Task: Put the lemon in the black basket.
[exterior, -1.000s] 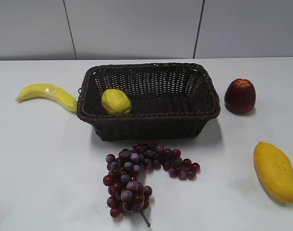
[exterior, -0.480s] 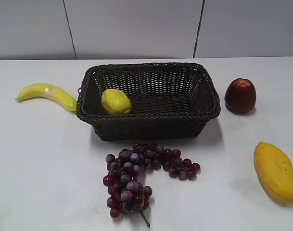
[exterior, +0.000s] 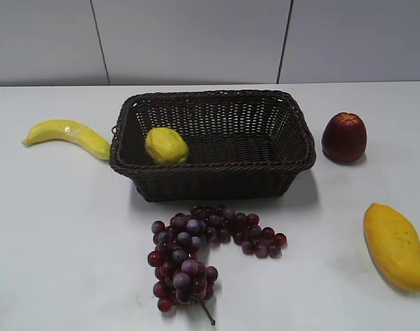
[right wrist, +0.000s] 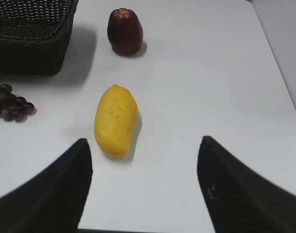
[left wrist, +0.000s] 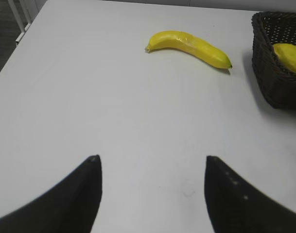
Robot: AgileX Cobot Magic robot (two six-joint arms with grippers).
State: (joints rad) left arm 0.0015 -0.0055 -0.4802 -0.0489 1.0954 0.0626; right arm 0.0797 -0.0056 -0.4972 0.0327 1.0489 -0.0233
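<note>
The lemon [exterior: 166,145] lies inside the black basket [exterior: 216,178], at its left end against the wall. It also shows in the left wrist view [left wrist: 289,57], inside the basket's corner [left wrist: 271,85]. My left gripper [left wrist: 150,162] is open and empty over bare table, well to the left of the basket. My right gripper [right wrist: 144,145] is open and empty over the table near the mango, to the right of the basket [right wrist: 28,53]. Neither gripper shows in the exterior view.
A banana [exterior: 68,136] lies left of the basket and also shows in the left wrist view [left wrist: 189,46]. Dark red grapes [exterior: 196,252] lie in front. A dark red apple-like fruit [exterior: 344,137] and a mango [exterior: 394,245] lie to the right.
</note>
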